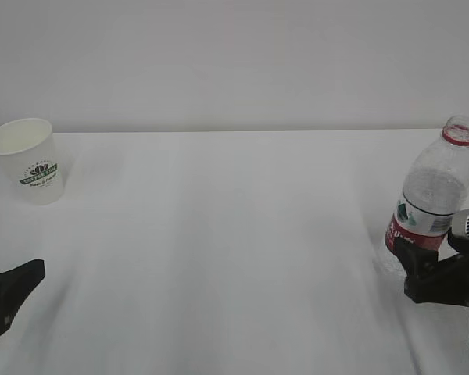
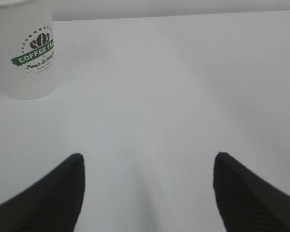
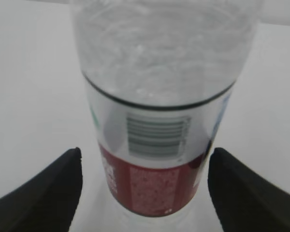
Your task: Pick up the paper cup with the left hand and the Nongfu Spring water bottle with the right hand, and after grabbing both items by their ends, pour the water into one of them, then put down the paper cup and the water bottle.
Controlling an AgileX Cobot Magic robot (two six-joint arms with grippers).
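I judged the run to be at the approach-and-grasp step: neither item was lifted, and no pouring had begun. The paper cup (image 1: 26, 160) stood upright at the far left of the white table (image 1: 219, 250), open end up and green logo facing the camera. The Nongfu Spring water bottle (image 1: 432, 195) stood upright at the far right edge, uncapped as far as I could see, red neck ring showing. My left pincer (image 2: 147, 193) sat low on the near left, jaws wide apart and empty; in the left wrist view the cup lay ahead and off toward the left finger's side, well apart from both fingertips, so it was not yet lined up. My right pincer (image 3: 145, 188) was much further on: jaws spread wide, one finger on each side of the bottle's lower label band, the bottle between them. I could see a sliver of gap at both sides in the right wrist view, so I read it as bracketing, not clamped. In the bottle, the water (image 3: 159, 63) looked to fill the body above the label. Next, I judged the right jaws needed closing squarely on the label band without tipping the bottle, and the left arm needed to swing left and forward to centre the cup before closing gently on its thin wall.
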